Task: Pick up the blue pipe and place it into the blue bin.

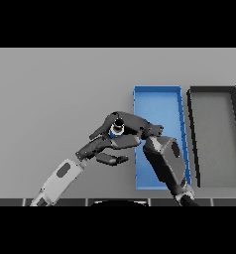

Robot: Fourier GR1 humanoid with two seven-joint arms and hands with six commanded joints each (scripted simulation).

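Gripping blue pipe [118, 130], right robot hand [132, 130], beside blue bin [157, 89]

table [50, 89]: we see plain flat grey, no pattern
blue bin [157, 99]: bright blue walls and floor, uniform
black bin [214, 134]: black rim, we read the inside as dark grey
blue pipe [118, 129]: blue body showing low, light ring near the top, dark cap
right hand [135, 130]: dark grey to black
left hand [97, 149]: dark grey to black
left arm [60, 179]: white-grey shell with a dark oval patch
right arm [167, 161]: we note dark grey
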